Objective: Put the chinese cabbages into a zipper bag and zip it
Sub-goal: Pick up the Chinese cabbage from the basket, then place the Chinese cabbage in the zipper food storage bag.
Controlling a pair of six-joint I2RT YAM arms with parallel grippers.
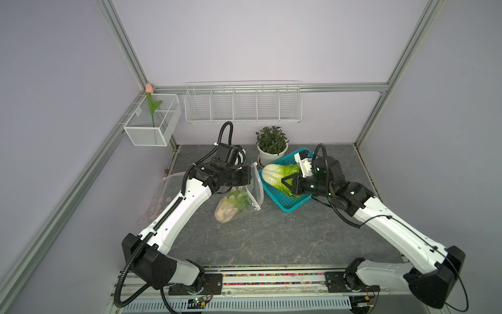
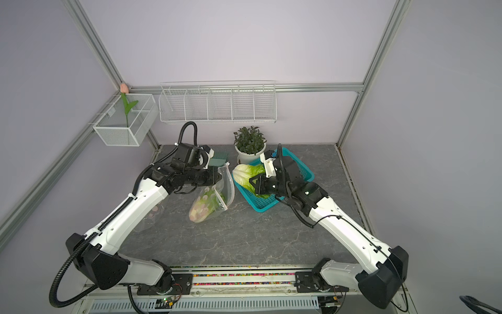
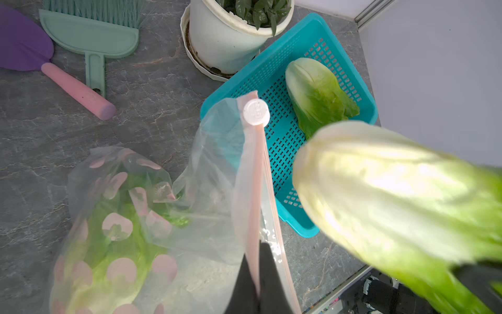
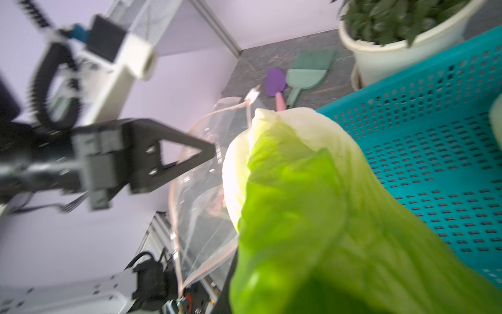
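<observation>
Clear plastic with pink dots: the zipper bag (image 1: pixel 254 190) sits left of centre on the grey stone-look table (image 1: pixel 271 239), mouth facing the basket. The left gripper (image 1: pixel 247 176) has its jaws together on the bag's upper rim and holds that edge up off the table. Inside lies the bagged cabbage (image 1: pixel 229 205), oval, pale whitish base toward the front, crinkled green leaves toward the mouth.

Just right of the mouth is the lifted cabbage (image 1: pixel 275 172): white rounded base pointing at the bag, light-green crinkled leaves behind. The right gripper (image 1: pixel 284 182) is clamped across its leafy half and carries it over the near-left part of the teal basket (image 1: pixel 288 204). A potted plant (image 1: pixel 271 142) stands just behind the basket.

View differences:
- **Left wrist view:**
  - The basket cabbage (image 3: pixel 317 95) lies loose on the mesh floor. In the top views the right arm mostly covers it.
  - The round white zip slider (image 3: pixel 256 112) sits at the end of the pink zip track, which is unzipped.
  - A mint hand brush (image 3: pixel 92 35) and a purple paddle with a pink handle (image 3: pixel 24 46) lie behind the bag. The left arm hides them in a top view (image 1: pixel 231 155).
- **Right wrist view:** blurry, but the dark fingers (image 4: pixel 206 152) of the left gripper show pinched on the bag rim, and the lifted cabbage's base sits right at the open mouth.
</observation>
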